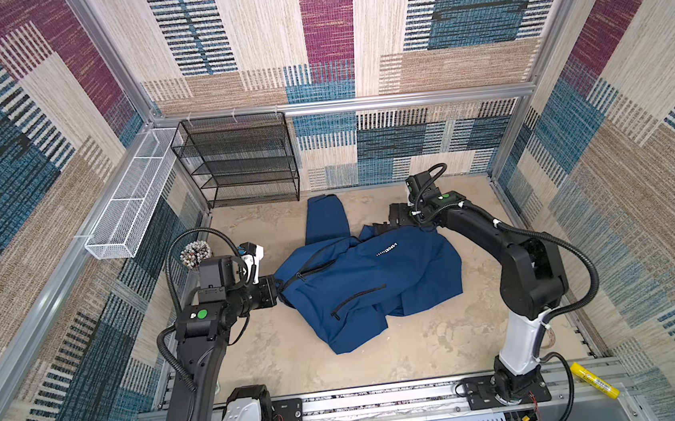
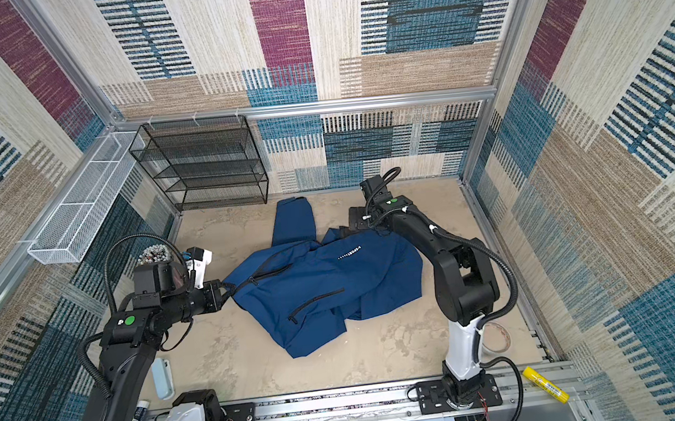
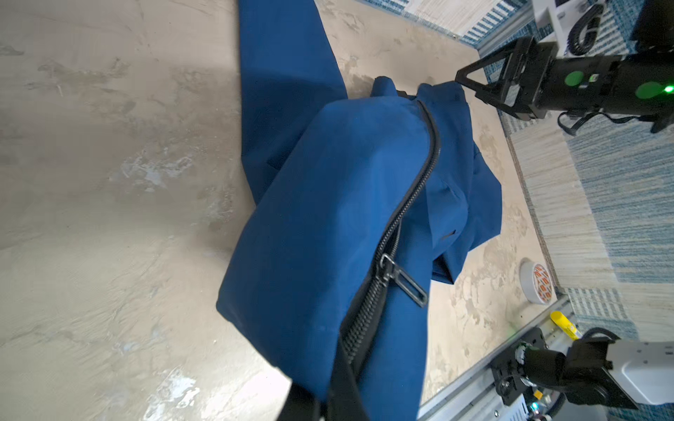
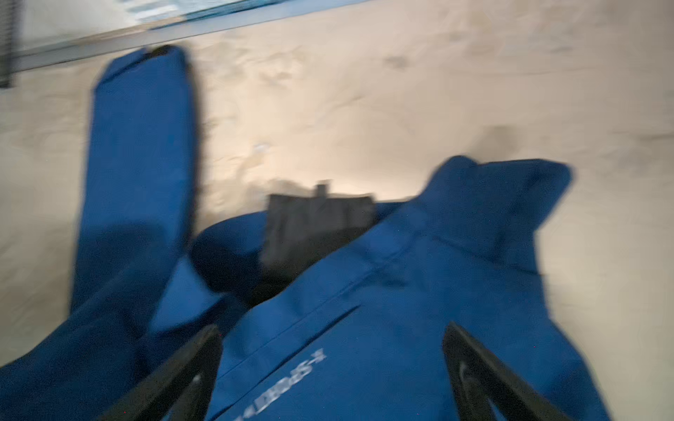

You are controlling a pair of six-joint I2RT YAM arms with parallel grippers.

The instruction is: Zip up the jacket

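one jacket (image 1: 375,283), one black rack (image 1: 240,161), one white basket (image 1: 131,208), one yellow tube (image 1: 594,379).

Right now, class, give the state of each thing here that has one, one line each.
jacket: lying rumpled, mostly unzipped
front zipper: closed only near the hem, open above
zipper slider: low, near the hem
left gripper: shut on the jacket hem
right gripper: open, holding nothing

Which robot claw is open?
The right gripper: its jaws stand wide apart above the jacket. The left gripper is pinched shut on the jacket's hem.
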